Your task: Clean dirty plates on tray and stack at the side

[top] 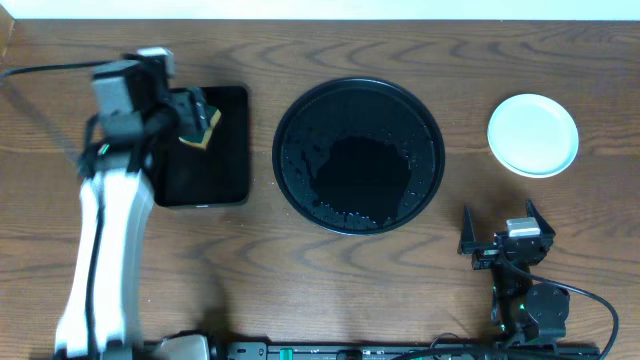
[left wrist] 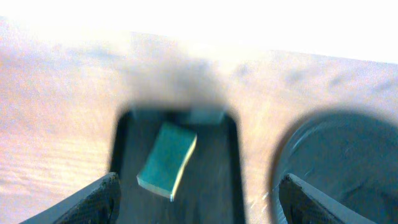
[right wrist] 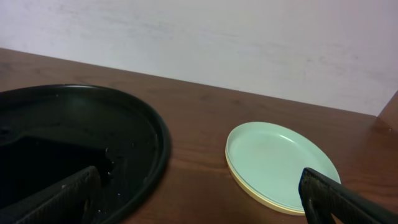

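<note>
The large round black tray (top: 430, 125) sits mid-table, wet, with no plate on it; its rim also shows in the right wrist view (right wrist: 158, 140). The plates (top: 533, 134) are stacked on the table at the far right. In the right wrist view a pale mint plate (right wrist: 283, 162) lies on top, with a pale yellow rim under it. My right gripper (top: 505, 238) (right wrist: 199, 180) is open and empty, in front of the stack and apart from it. My left gripper (top: 190, 112) (left wrist: 196, 186) is open and empty over the rectangular tray.
A smaller rectangular black tray (top: 225, 175) (left wrist: 217, 180) lies left of the round tray. A green and yellow sponge (top: 200, 127) (left wrist: 166, 159) rests on it, ahead of my left jaws. The left wrist view is blurred.
</note>
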Robot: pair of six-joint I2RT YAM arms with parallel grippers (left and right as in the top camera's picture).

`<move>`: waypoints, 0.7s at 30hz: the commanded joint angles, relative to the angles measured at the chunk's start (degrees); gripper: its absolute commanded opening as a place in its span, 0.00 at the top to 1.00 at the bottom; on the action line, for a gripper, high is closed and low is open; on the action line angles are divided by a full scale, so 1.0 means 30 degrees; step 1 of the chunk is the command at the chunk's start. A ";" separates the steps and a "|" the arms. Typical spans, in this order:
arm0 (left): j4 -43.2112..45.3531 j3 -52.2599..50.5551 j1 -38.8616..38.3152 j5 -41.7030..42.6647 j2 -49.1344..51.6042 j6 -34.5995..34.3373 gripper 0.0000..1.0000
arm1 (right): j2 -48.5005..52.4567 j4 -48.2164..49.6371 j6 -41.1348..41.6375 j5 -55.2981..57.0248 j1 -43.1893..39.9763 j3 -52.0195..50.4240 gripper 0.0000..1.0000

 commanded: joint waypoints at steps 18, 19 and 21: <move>-0.3279 -0.5595 -0.0044 -0.1027 -1.9103 0.0495 0.19 | -0.0117 -0.0095 -0.0211 0.0248 -0.0204 -0.0022 0.01; -0.3300 -0.6280 -0.0044 -0.1020 -1.9686 0.0481 0.19 | -0.0117 -0.0095 -0.0211 0.0248 -0.0204 -0.0022 0.01; -0.3293 -0.7941 -0.0044 -0.0903 -2.0954 0.0452 0.19 | -0.0117 -0.0087 -0.0211 0.0248 -0.0204 -0.0022 0.01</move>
